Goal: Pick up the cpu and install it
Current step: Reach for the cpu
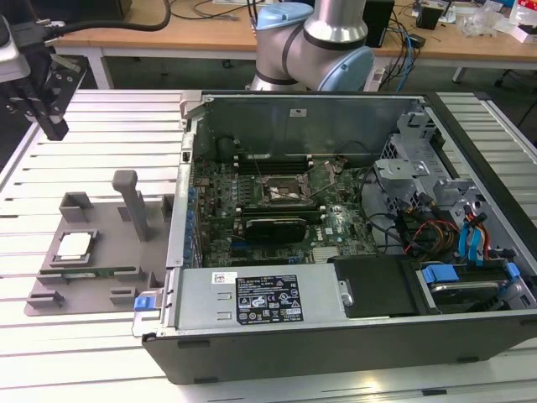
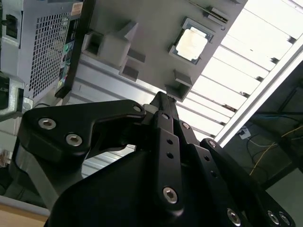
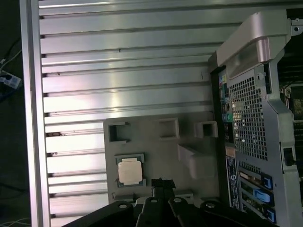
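The cpu (image 1: 74, 244), a small square chip with a pale metal top, lies flat in a recess of the grey holder plate (image 1: 109, 252) at the exterior view's left. Both wrist views show the cpu (image 2: 191, 43) (image 3: 129, 170) on that plate. My gripper (image 1: 54, 126) hangs in the air above the slatted table, over the plate and apart from the chip. Its black fingers (image 2: 162, 98) meet at the tip, shut with nothing between them. The gripper (image 3: 161, 181) tip points almost straight down. The black socket frame (image 1: 289, 193) sits on the motherboard inside the open case.
The open computer case (image 1: 277, 311) lies on its side, filling the middle and the exterior view's right. A grey post (image 1: 127, 201) and blocks rise from the holder plate, and a thin green memory stick (image 1: 92, 271) lies along its near side. The arm's base (image 1: 315, 46) stands behind the case.
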{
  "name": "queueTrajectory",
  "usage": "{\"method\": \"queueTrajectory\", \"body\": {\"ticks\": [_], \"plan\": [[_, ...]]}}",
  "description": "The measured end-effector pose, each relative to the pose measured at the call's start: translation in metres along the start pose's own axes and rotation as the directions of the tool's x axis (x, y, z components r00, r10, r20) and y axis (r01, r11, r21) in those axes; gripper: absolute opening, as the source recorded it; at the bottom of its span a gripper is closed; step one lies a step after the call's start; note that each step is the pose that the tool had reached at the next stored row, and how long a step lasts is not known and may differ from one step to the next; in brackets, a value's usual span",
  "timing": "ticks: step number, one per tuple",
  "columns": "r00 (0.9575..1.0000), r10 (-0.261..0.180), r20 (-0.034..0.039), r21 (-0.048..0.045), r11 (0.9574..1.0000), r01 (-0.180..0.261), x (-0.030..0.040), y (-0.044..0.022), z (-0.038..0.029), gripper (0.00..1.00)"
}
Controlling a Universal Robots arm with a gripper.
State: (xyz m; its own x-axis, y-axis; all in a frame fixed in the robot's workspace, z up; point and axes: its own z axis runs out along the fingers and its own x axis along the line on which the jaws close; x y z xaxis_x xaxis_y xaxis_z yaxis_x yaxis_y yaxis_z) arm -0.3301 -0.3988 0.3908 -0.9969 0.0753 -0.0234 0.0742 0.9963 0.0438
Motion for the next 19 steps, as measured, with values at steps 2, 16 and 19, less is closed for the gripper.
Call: {"method": "queueTrajectory", "body": {"ticks": [2, 16, 19], "plan": [[1.0, 0.0, 0.0, 0.0, 1.0, 0.0, 0.006, -0.0005, -0.0001, 0.11], [1.0, 0.0, 0.0, 0.0003, 1.0, 0.0, 0.0336, -0.0025, -0.0006, 0.11], [1.0, 0.0, 0.0, 0.0003, 1.0, 0.0, 0.034, -0.0025, -0.0006, 0.11]]}}
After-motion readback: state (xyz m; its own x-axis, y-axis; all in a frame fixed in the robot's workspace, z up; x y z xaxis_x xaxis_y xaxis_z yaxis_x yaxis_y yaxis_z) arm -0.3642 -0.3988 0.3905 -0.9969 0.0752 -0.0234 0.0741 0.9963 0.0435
